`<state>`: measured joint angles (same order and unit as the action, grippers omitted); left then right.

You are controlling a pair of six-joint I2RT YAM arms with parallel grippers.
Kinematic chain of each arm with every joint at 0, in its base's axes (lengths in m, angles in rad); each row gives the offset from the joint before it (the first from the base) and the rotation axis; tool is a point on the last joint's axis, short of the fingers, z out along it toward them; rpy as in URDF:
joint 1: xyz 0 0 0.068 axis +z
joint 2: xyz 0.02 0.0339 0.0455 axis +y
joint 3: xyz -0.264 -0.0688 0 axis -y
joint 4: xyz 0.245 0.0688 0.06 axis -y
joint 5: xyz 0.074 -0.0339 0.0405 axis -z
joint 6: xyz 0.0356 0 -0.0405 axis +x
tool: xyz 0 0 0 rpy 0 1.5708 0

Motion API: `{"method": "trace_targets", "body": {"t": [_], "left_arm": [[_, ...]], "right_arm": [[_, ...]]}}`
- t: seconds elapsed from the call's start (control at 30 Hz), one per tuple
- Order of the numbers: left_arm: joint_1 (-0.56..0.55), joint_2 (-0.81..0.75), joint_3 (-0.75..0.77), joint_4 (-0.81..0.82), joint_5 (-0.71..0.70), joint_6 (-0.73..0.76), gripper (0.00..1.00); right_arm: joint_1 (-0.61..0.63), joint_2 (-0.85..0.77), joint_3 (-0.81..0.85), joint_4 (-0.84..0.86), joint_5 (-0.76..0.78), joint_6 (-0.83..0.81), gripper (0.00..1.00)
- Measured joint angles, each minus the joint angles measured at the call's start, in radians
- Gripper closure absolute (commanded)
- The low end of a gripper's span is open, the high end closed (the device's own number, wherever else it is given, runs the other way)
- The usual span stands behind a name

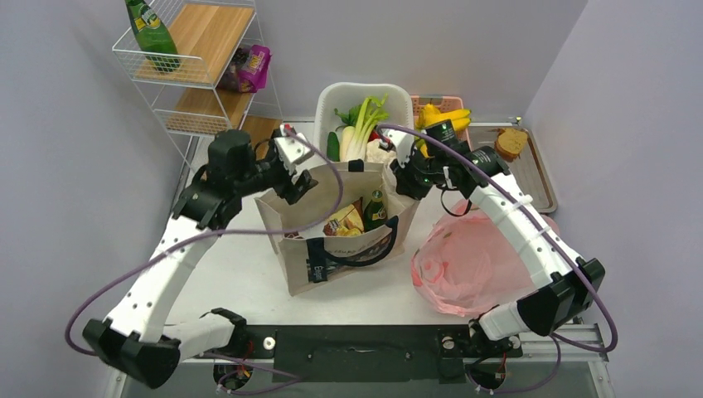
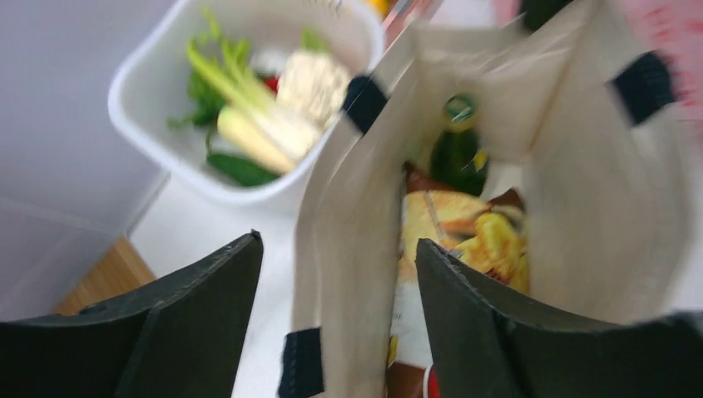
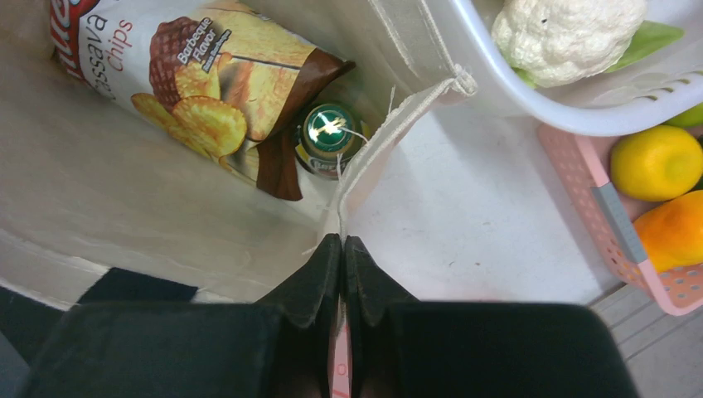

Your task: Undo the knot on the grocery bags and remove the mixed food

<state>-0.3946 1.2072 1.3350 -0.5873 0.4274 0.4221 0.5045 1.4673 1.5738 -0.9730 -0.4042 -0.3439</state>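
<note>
At the near right of the table: pink plastic bag, slumped and flat, apparently emptied; its knot could not be made out, so I could not tell whether it was undone. Mid-table: canvas tote, upright, mouth open. My right gripper was pinched tight on the tote's right rim; my left gripper stood spread wide at the back wall, holding nothing. Inside, touching: snack packet and green bottle, both judged yet to be lifted out. Beyond: white basket with radish and leafy stalk; pink basket with bananas and orange fruit, by my reckoning already unpacked. Only the top view showed the pink bag whole; only the right wrist view showed the packet's print sharply, the left wrist view being blurred.
</note>
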Motion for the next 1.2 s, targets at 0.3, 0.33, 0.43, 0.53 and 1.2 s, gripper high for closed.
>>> {"method": "trace_targets", "body": {"t": [0.3,0.33,0.43,0.53,1.2], "left_arm": [[-0.268,-0.122,-0.183,0.296,0.105,0.022,0.66],[-0.275,-0.091,-0.208,0.343,0.106,0.007,0.67],[-0.282,-0.002,-0.277,0.453,0.1,-0.02,0.65],[-0.281,0.074,-0.363,0.555,0.079,-0.035,0.64],[-0.266,0.349,-0.522,1.22,0.051,-0.289,0.41]], "right_arm": [[-0.001,-0.159,-0.256,0.161,-0.035,0.077,1.0],[-0.001,-0.167,-0.269,0.173,-0.035,0.087,1.0],[-0.001,-0.174,-0.282,0.201,-0.033,0.106,1.0],[-0.002,-0.174,-0.282,0.217,-0.031,0.122,1.0],[-0.048,-0.174,-0.29,0.241,-0.054,0.171,1.0]]}}
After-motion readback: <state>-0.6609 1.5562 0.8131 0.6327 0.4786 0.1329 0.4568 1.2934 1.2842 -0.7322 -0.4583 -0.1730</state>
